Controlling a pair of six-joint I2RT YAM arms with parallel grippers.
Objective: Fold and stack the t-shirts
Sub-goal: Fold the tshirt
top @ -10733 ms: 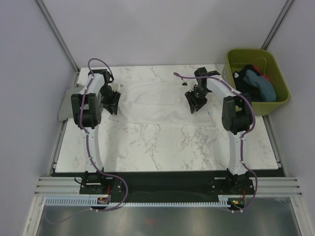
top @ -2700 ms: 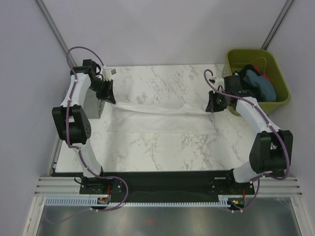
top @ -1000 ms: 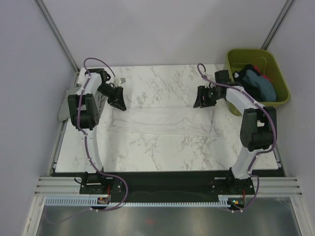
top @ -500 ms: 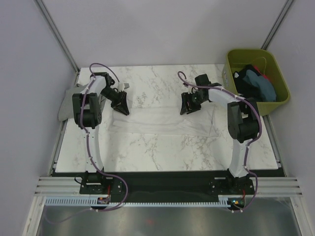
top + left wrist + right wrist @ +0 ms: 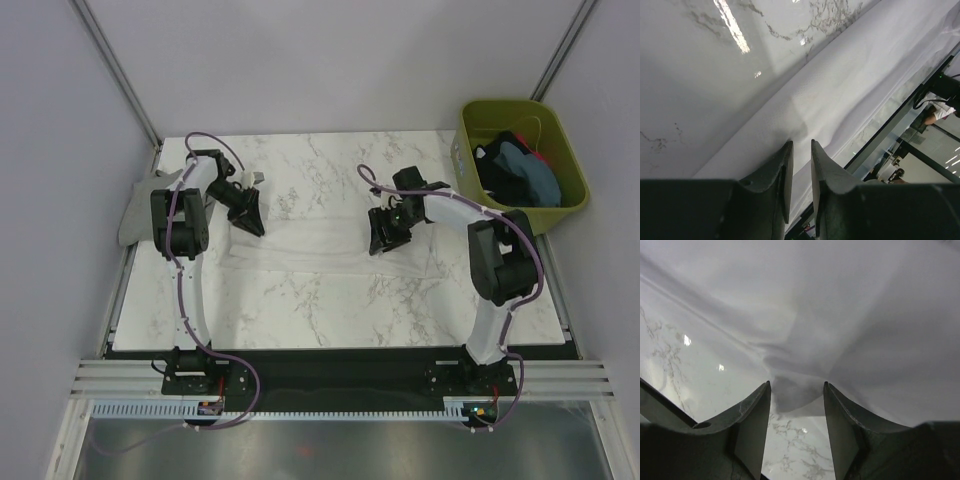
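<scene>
White t-shirt (image 5: 330, 250) edge meets left fingers (image 5: 782, 172), barely parted, and right fingers (image 5: 752, 422), wide apart.

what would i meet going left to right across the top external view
crumpled grey cloth at the far left → left gripper → right gripper → olive-green plastic bin
</scene>
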